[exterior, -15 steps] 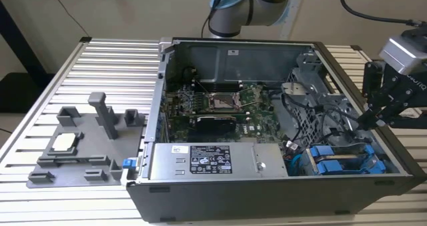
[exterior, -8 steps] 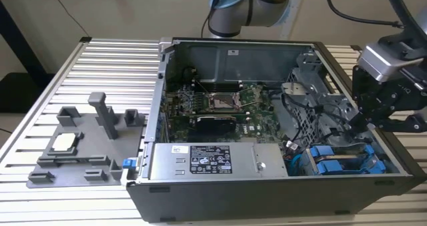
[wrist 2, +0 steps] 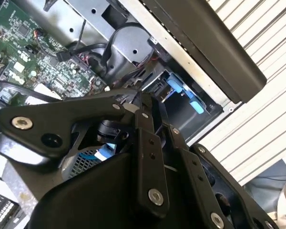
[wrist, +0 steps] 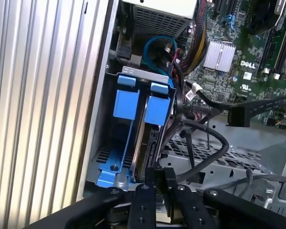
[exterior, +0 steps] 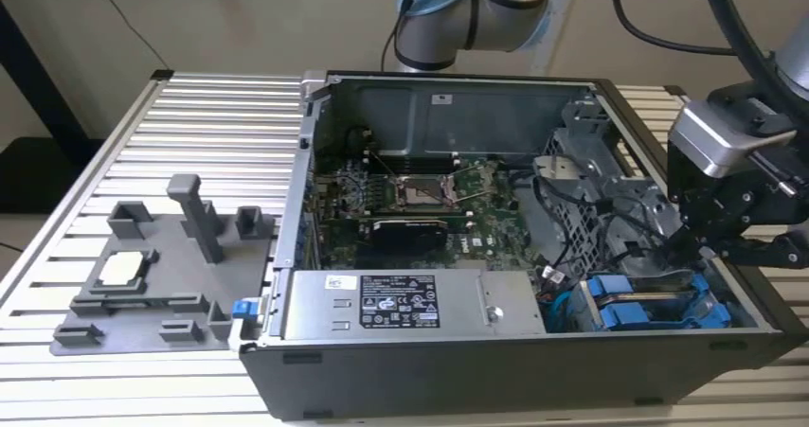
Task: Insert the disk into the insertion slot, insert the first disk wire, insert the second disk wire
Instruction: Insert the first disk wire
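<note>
Here, in the first wrist view, the gripper [wrist: 160,179] sits low at the near end of the drive bay [wrist: 145,71]. Its fingers [wrist: 151,177] are drawn narrow, almost together; something dark may be pinched between them, though I cannot tell whether it is a wire plug.

The disk [wrist: 144,138] lies straight ahead of the gripper and just beside it, standing on edge in the bay. Its long axis runs directly away from the fingertips, so gripper and disk are in line. It shows as a thin grey-dark edge clipped in a bright blue carrier [wrist: 125,102], and by the look of it the disk is seated in the slot, close to the case wall next to the ribbed table [wrist: 38,95].

Beside the disk, black wires [wrist: 205,131] loop over a grey metal cage. Beyond them lies the green board [wrist: 257,52].
</note>
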Robot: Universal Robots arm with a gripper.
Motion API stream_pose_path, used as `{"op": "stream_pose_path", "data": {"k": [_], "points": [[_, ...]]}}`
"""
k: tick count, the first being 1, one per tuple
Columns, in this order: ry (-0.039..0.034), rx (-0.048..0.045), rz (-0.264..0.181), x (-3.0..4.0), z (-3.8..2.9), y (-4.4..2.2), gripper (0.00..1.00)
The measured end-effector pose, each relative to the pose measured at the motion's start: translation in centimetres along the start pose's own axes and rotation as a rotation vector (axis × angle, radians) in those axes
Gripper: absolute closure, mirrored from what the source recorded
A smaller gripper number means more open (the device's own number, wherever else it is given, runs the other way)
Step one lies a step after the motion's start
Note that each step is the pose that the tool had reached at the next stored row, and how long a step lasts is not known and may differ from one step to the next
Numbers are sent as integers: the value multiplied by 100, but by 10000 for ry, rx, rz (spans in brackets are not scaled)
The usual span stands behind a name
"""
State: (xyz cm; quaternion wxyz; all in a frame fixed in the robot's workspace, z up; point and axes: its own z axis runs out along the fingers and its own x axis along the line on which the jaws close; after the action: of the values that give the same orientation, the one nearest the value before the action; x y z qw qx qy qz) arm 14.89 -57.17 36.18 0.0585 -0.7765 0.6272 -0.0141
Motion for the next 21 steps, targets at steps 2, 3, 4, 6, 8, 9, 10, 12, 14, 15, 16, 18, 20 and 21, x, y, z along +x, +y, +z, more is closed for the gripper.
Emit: {"op": "stream_pose_path", "data": {"k": [2, 3, 4, 6, 8, 9, 10, 12, 14, 15, 16, 18, 20, 21], "points": [[55, 32, 100, 2, 13, 8, 81], [74, 40, 240, 2, 19, 8, 81], [91, 47, 387, 3, 27, 10, 81], [119, 50, 665, 5, 47, 13, 81], [131, 10, 838, 5, 67, 15, 81], [133, -16, 903, 5, 76, 16, 81], [135, -40, 971, 6, 86, 17, 81], [143, -56, 1068, 7, 101, 15, 81], [149, -54, 1134, 11, 116, 5, 81], [151, -53, 1157, 12, 124, -1, 81], [154, -51, 1183, 14, 130, -8, 81], [171, -44, 1323, 16, 142, -12, 81], [187, -35, 1513, 18, 156, -14, 81], [197, -31, 1596, 18, 162, -16, 81]]}}
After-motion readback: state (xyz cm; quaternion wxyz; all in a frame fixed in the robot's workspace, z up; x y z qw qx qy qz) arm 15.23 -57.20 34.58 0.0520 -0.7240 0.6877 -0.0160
